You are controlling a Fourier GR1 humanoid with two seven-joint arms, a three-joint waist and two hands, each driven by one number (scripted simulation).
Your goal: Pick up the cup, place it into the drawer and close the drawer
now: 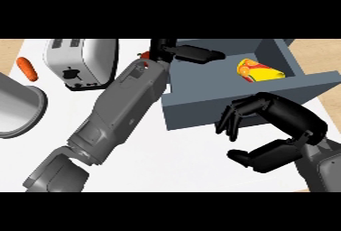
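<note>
cup [260, 71] is already in the drawer [200, 110], lying on its side toward the front right, so what's left is the close

right hand [276, 135] sits at the drawer's front panel, fingers curled in a claw, thumb under, gripping nothing; fingertips look to be at or just off the panel, can't tell which

left hand [193, 53] reaches over the drawer's back left corner, fingers lying out fairly straight, holding nothing

my take on doing the close well:
- lift the left hand and forearm out of the drawer before pushing, else the wall catches them
- push the front panel nearer its middle; contact is left of centre now and could skew the slide
- push flat and straight back, and run it all the way home

writing: none readable, no brand on the toaster [80, 63], cup only shows a yellow, orange and red pattern
</note>
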